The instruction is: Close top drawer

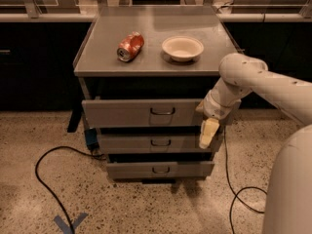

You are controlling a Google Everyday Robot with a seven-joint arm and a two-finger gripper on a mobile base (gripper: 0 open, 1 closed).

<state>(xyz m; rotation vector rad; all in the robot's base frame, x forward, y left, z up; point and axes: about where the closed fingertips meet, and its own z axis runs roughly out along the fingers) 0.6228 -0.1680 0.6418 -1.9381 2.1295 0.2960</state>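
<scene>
The top drawer (141, 112) is a wide grey metal drawer under the cabinet top, with a small dark wire handle (162, 111) at the centre of its flat front. It stands pulled out a little, with a dark gap above it. My gripper (208, 133) hangs from the white arm at the drawer's right end, its pale fingers pointing down in front of the cabinet's right edge, level with the middle drawer. It holds nothing that I can see.
A crushed red can (129, 46) and a white bowl (182, 47) sit on the grey cabinet top (97, 57). Two shorter grey drawers (158, 142) (158, 169) lie below. Black cables (48, 179) run over the speckled floor left and right. Dark counters stand behind.
</scene>
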